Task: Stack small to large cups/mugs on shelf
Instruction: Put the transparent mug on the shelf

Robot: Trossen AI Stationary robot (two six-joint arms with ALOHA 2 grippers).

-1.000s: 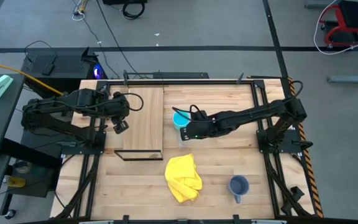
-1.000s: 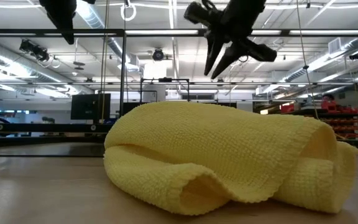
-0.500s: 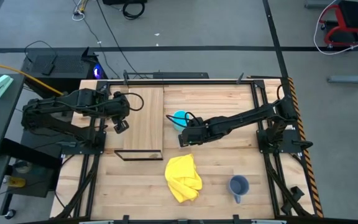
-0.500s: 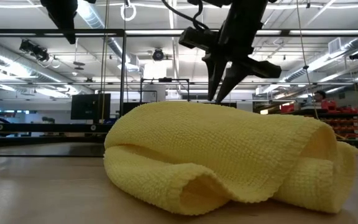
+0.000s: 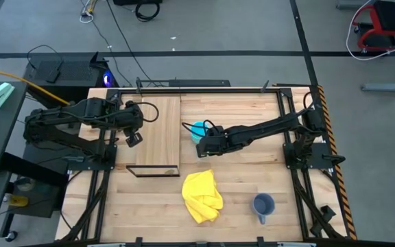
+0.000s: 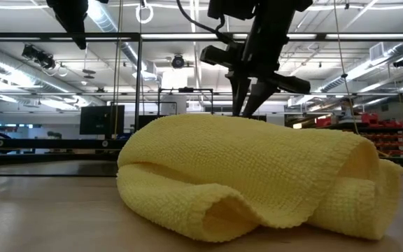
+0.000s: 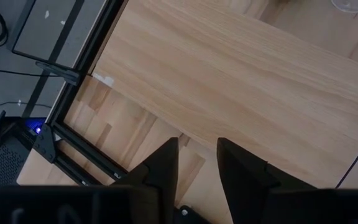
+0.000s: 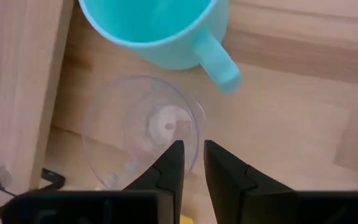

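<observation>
We see the clear cup [image 8: 140, 130] standing just beside the cyan mug [image 8: 157, 31], both near the shelf [image 5: 155, 130]; our right gripper [image 8: 191, 163] hovers over the cup's rim, fingers slightly parted, holding nothing; the left gripper [image 7: 194, 165] waits open above the shelf; the thin rim could slip and tip against the mug if we close off-centre.

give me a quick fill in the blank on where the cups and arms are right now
1. The right gripper hangs over the rim of the ____ cup.
2. That cup stands right beside the ____ mug.
3. The grey-blue mug stands on the tabletop, not on the ____.
4. The yellow ____ lies between the two mugs.

Missing words: clear; cyan; shelf; cloth
</observation>
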